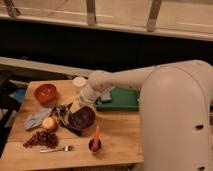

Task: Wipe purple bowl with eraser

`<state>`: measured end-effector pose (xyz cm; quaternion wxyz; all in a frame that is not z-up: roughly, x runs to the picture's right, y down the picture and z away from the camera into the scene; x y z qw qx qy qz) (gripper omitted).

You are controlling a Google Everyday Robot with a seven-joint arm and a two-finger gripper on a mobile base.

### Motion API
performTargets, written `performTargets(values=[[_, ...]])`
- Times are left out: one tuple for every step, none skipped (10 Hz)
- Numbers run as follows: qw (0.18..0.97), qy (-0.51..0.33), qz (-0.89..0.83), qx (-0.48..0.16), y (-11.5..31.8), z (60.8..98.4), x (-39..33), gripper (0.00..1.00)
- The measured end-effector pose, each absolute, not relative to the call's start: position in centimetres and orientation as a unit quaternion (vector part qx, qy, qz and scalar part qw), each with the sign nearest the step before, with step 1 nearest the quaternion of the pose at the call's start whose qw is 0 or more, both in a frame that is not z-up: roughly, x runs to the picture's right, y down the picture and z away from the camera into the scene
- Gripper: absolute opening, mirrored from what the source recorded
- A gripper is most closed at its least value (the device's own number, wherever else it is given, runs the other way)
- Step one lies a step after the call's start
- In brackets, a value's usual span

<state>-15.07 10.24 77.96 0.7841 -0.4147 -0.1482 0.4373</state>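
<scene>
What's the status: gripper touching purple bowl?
Cannot tell. Camera view: gripper overlaps the left rim of the purple bowl; no gap or contact shows.

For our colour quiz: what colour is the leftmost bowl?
Orange-red bowl, camera view; gripper shut at the purple bowl.

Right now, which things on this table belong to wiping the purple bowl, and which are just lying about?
Job: purple bowl; gripper, shut at the bowl's rim; the eraser I cannot make out.
Lying about: orange-red bowl, round fruit, grapes, fork, green board, grey cloth.
</scene>
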Motion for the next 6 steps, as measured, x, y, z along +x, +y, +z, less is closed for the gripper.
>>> performTargets(values=[[0.784, -0.149, 0.43, -0.421, 11.1, 77.5, -15.6, 0.12], [0.784, -0.144, 0.428, -0.425, 11.8, 77.6, -15.4, 0.12], [0.784, -0.138, 0.427, -0.428, 12.4, 77.5, -14.9, 0.12], [0.784, -0.128, 0.435, -0.424, 12.6, 77.9, -13.6, 0.12], [0.784, -0.122, 0.442, -0.417, 12.2, 78.4, -12.3, 0.12], [0.786, -0.117, 0.448, -0.41, 11.7, 78.7, -11.5, 0.12]])
